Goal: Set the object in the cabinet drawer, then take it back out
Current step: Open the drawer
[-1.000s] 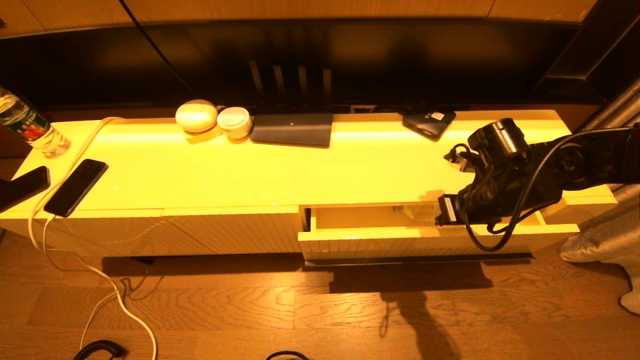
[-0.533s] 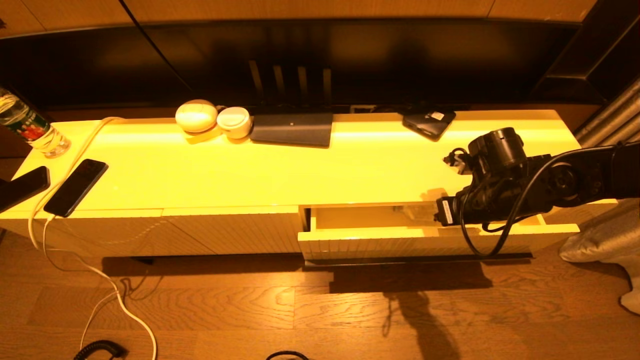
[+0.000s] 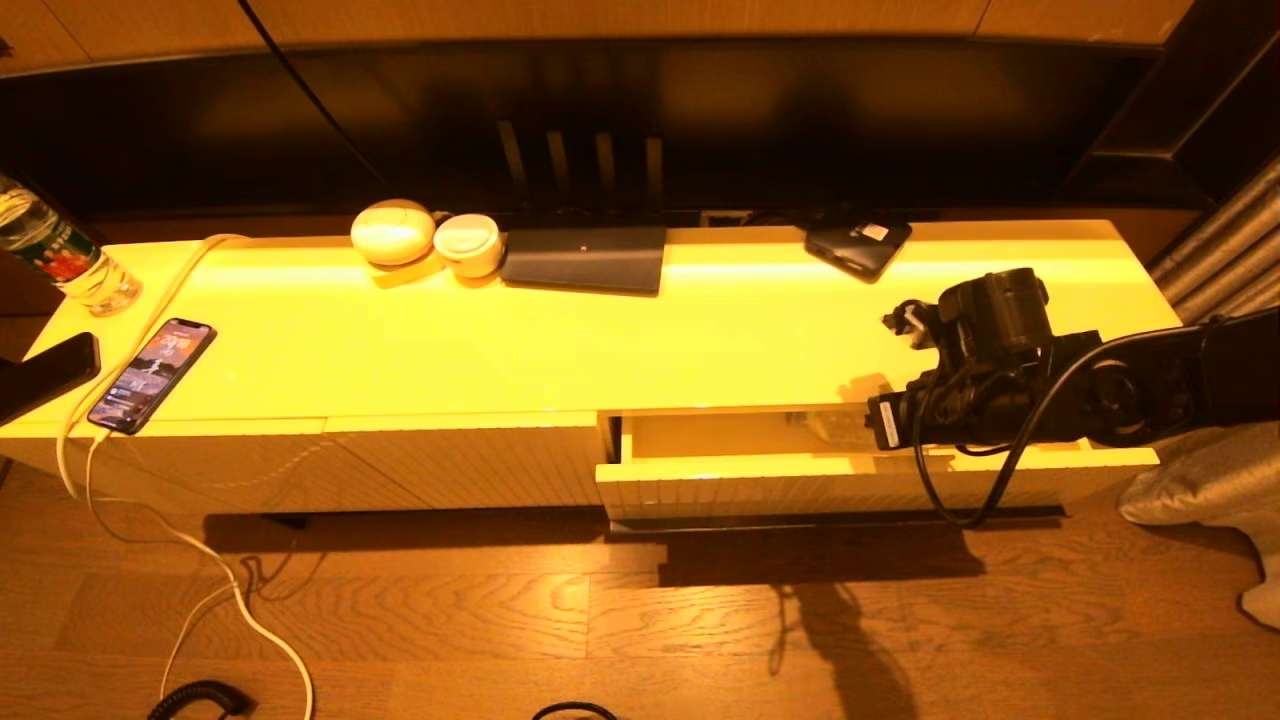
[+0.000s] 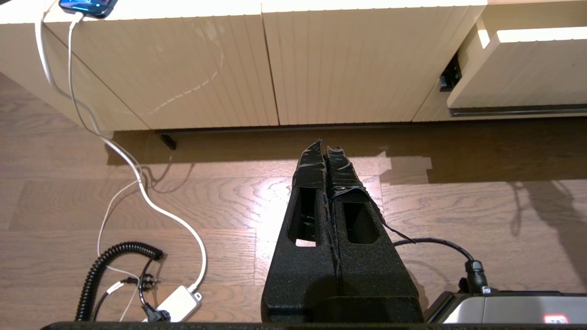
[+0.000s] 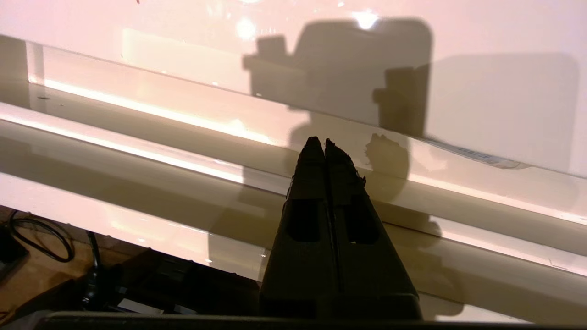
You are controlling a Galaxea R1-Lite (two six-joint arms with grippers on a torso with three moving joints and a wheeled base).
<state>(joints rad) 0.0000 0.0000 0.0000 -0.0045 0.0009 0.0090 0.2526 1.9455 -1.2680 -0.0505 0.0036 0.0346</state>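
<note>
The cabinet drawer (image 3: 800,490) stands pulled out at the cabinet's right half, and its ribbed front (image 4: 518,78) with the dark handle strip (image 4: 518,110) also shows in the left wrist view. Light and shadow show faintly inside the drawer. My right gripper (image 3: 885,425) hangs over the drawer's right part. In the right wrist view the right gripper (image 5: 324,141) is shut with nothing between its fingers, above glossy pale surfaces. My left gripper (image 4: 324,149) is parked shut over the wooden floor, in front of the closed ribbed panels.
On the cabinet top (image 3: 600,340) lie a lit phone (image 3: 152,372) on a white cable, a labelled bottle (image 3: 60,255), two white round cases (image 3: 430,238), a dark flat box (image 3: 585,258) and a black device (image 3: 858,245). Cables (image 4: 137,183) trail on the floor.
My right arm has sunk lower and come forward over the drawer. The phone's screen at the left has lit up. The drawer has not moved.
</note>
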